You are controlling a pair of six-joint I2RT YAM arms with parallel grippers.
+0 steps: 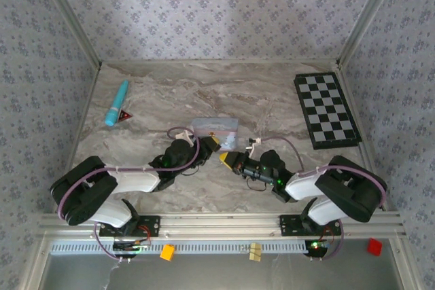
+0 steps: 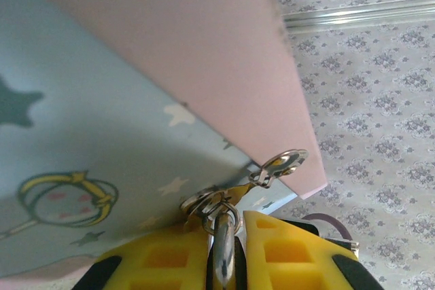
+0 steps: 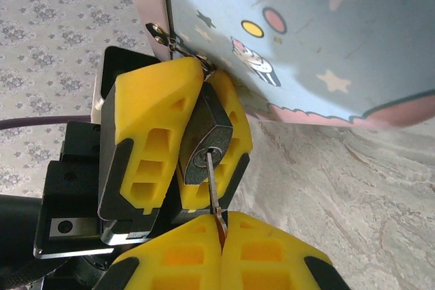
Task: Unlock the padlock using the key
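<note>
Left gripper (image 2: 225, 230) is clamping the stiff, likely slick padlock (image 3: 202, 142) body; right gripper (image 3: 221, 227) is pinching the thin key (image 3: 213, 185)

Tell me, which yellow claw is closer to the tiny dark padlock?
Left. The left gripper clamps the padlock itself; the right gripper stands just off it, pinching the thin metal key pushed into its keyhole.

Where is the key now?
In the right wrist view, the key sits in the keyhole of the padlock, pinched by the right gripper below it; the left gripper clamps the padlock beside the tin.
</note>
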